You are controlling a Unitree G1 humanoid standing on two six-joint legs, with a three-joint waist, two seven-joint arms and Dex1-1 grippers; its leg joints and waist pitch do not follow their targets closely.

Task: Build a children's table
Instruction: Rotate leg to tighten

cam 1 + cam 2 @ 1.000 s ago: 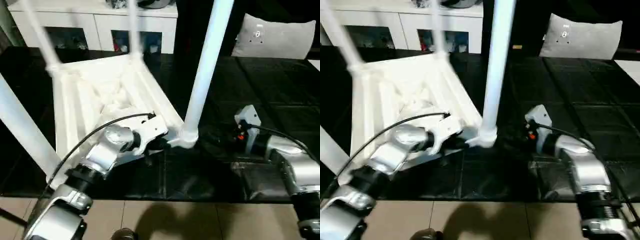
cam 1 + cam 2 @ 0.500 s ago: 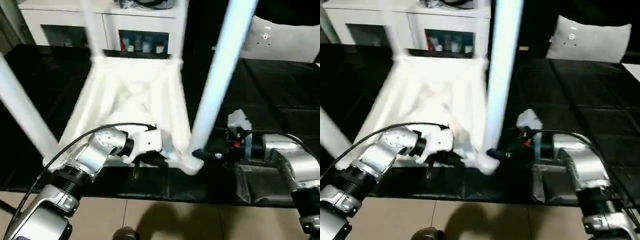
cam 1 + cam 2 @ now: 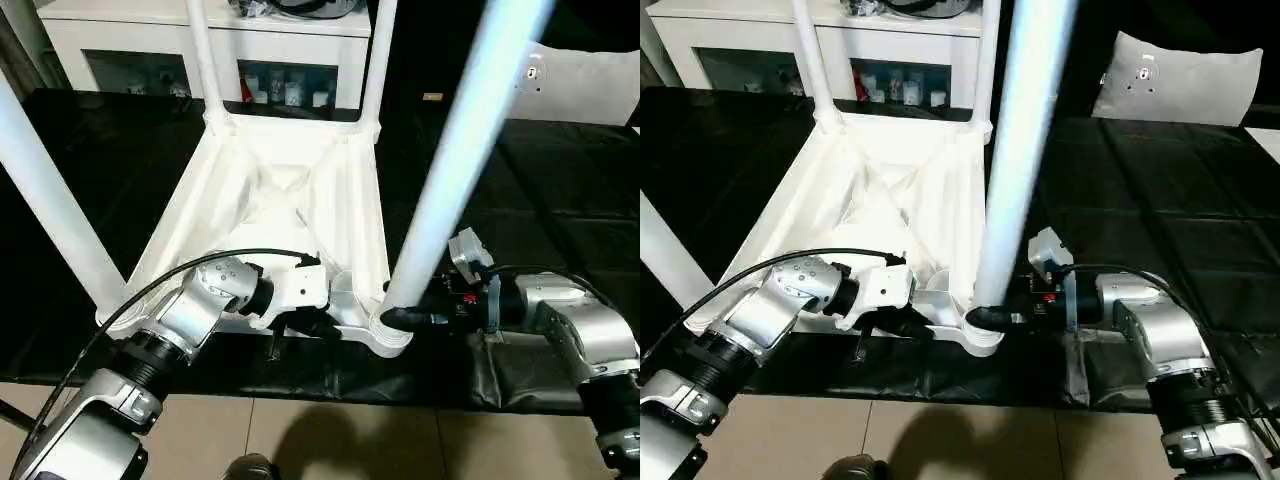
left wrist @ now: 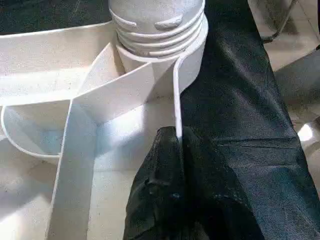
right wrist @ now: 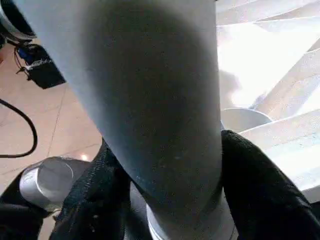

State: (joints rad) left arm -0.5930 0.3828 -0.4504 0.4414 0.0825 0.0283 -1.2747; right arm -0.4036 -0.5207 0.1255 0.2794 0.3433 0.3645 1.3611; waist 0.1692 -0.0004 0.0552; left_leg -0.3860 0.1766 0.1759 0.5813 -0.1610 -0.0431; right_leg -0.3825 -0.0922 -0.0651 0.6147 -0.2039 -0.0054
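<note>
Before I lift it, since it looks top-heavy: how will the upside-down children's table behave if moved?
The children's table probably stays stiff: ribs brace its underside. It looks light, thin white plastic. With long legs standing up, it may tip or swing; the left pincer pinches one thin rim wall, and the right pincer sits around the near leg low down.

head stereo pair looking down (shared table (image 3: 290,190)), wrist cameras close in

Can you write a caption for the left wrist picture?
Left gripper pinches the thin white rim of the upside-down children's table, beside a ribbed corner socket.
</note>
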